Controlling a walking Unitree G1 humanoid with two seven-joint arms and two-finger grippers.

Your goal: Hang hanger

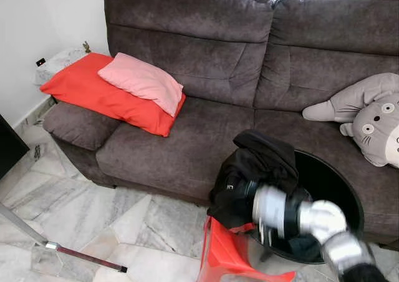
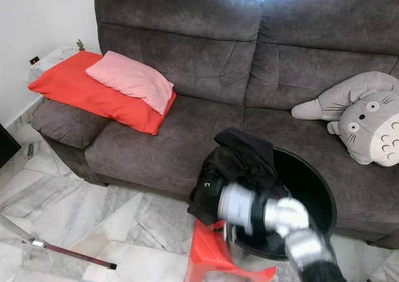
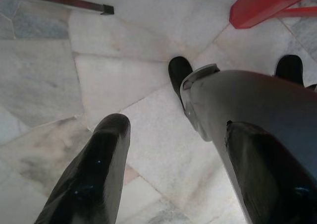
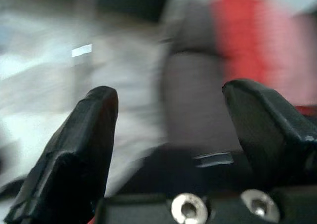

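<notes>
Overhead, black clothing (image 1: 255, 170) drapes the basket (image 1: 340, 188); wrist views show both claws (image 4: 166, 135) (image 3: 171, 164) spread wide.

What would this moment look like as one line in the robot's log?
right gripper: open, blurred, by black garment | garment: draped over black bin rim | left gripper: open, idle over floor | hanger: not identifiable
</notes>
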